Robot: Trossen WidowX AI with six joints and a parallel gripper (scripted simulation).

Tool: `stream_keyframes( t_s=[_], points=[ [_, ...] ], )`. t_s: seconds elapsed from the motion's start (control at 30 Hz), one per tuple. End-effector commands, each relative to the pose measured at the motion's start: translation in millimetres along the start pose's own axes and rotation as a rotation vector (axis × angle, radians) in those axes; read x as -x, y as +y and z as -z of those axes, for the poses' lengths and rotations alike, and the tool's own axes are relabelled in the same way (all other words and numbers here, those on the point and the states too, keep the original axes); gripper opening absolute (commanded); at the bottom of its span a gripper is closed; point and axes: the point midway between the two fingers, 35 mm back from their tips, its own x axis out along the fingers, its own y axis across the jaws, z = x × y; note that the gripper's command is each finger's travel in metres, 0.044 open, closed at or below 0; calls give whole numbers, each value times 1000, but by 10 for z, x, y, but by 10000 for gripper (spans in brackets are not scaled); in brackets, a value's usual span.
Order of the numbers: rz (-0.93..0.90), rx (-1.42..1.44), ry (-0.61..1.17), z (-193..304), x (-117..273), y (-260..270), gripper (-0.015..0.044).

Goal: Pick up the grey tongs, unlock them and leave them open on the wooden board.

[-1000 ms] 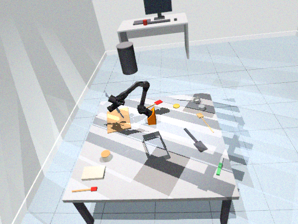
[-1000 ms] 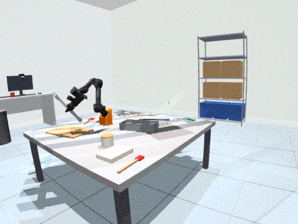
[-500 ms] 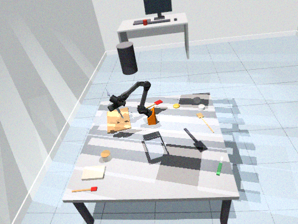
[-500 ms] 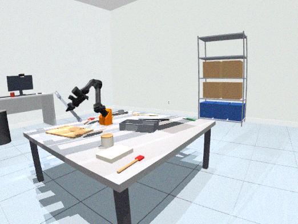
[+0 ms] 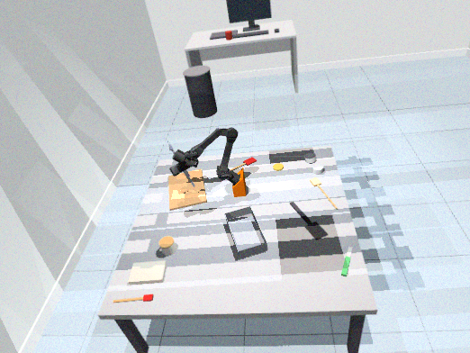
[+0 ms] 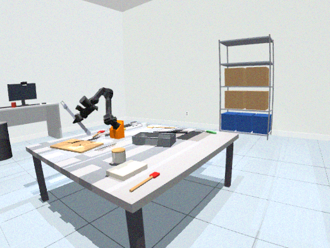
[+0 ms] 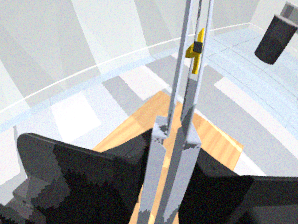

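The grey tongs (image 5: 189, 179) (image 6: 84, 128) (image 7: 186, 99) are held tilted in the air, with the hinge end up and away and the tips pointing down over the wooden board (image 5: 178, 201) (image 6: 75, 146) (image 7: 214, 140). A yellow lock piece shows near the hinge in the wrist view. The two arms lie close together. My gripper (image 5: 178, 168) (image 6: 78, 119) is shut on the tongs around their middle, above the board's far edge. The dark roasting tin (image 5: 236, 245) (image 6: 155, 139) stands mid-table, with nothing across it.
An orange holder (image 5: 239, 185) (image 6: 117, 131) stands by the arm's base with a red spatula (image 5: 247, 161) beside it. A jar (image 5: 167, 245) (image 6: 119, 155), a white block (image 5: 147, 272) (image 6: 126, 169) and another red spatula (image 5: 135, 298) (image 6: 145, 181) lie toward the front.
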Motion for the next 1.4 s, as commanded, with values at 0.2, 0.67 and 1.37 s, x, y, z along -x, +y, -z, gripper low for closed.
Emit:
stream_keyframes(
  t_s=[0.2,0.67,1.37],
  points=[
    [4,-8,-5,-9,1,-7,-150],
    [2,127,86,-19,-97,76,-150],
    [31,318,385,47,-266,79,-150]
  ],
)
